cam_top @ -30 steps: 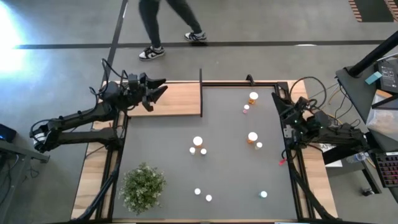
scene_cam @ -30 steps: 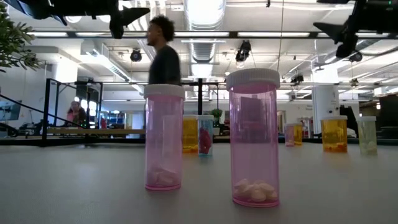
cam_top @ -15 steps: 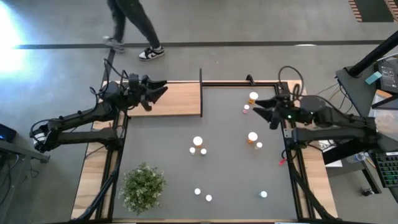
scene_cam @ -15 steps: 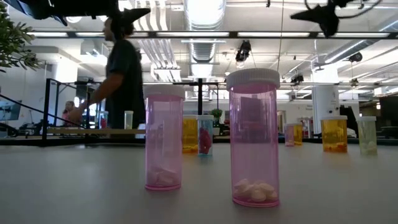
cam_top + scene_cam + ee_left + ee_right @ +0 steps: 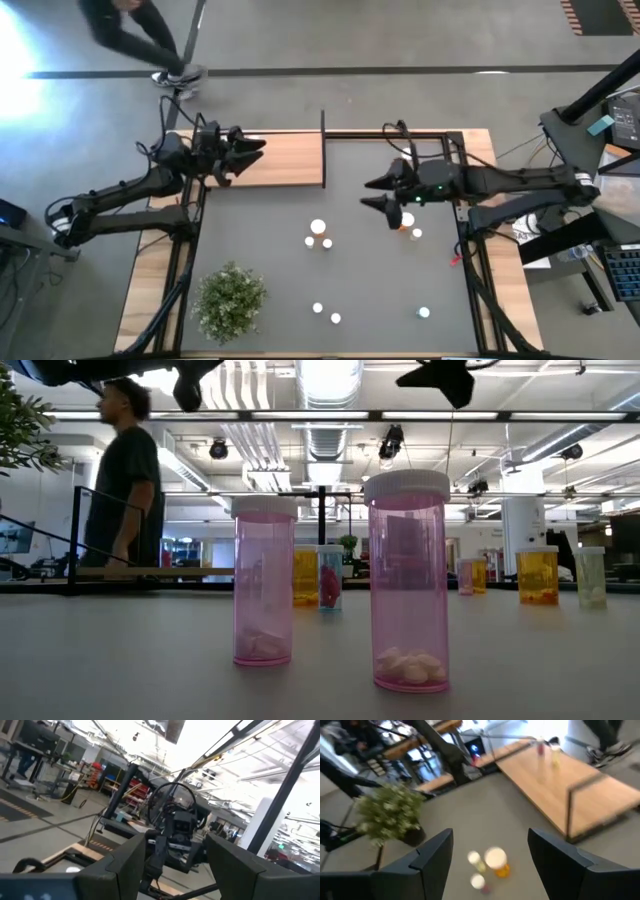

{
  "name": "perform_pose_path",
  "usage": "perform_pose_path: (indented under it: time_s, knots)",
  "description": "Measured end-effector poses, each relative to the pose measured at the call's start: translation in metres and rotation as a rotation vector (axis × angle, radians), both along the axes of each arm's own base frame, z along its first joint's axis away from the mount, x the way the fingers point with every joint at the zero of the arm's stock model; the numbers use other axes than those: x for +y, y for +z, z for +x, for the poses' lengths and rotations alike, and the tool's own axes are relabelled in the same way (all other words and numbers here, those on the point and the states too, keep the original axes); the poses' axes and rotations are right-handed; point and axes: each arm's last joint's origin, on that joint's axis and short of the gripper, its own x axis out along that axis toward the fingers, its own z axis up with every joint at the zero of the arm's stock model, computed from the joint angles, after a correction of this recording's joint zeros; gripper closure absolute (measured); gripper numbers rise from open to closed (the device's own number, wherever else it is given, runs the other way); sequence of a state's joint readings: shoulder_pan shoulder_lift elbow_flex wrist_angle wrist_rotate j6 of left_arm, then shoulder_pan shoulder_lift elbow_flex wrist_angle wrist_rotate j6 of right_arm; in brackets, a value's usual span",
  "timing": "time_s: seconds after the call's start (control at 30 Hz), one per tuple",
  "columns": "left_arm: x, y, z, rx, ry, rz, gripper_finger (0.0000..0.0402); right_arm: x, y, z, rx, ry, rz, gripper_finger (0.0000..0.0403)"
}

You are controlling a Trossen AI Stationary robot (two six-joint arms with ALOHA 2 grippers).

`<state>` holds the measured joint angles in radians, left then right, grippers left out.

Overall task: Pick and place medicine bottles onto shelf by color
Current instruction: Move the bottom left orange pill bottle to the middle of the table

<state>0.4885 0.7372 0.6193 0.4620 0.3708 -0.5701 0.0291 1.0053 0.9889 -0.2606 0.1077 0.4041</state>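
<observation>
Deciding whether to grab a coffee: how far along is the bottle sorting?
Early. Done: two small bottles seem to stand on the light-wood shelf. In hand: nothing; the right gripper hovers open above the dark grey table by an orange white-capped bottle; the left gripper waits open over the shelf. Left: at least seven bottles on the table.

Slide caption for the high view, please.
Right gripper, fingers open, reaches over the table toward scattered medicine bottles; left gripper hovers open above the shelf.
</observation>
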Motion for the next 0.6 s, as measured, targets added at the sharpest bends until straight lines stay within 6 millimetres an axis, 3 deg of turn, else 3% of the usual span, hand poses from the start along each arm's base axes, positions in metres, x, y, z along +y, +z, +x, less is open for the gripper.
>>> perform_pose_path:
  time_s: [0.17,0.3,0.6]
  knots:
    - [-0.009,0.004,-0.007,-0.005,-0.156,0.07,0.0209,0.012,-0.016,0.034,0.109,0.02,-0.05,0.0156]
    - [-0.015,0.006,-0.011,0.005,-0.283,0.121,0.0209,0.019,-0.016,0.057,0.127,0.044,-0.087,0.0156]
    - [-0.021,0.012,-0.023,-0.036,-0.281,0.189,0.0209,0.024,-0.026,0.099,0.258,0.051,-0.094,0.0156]
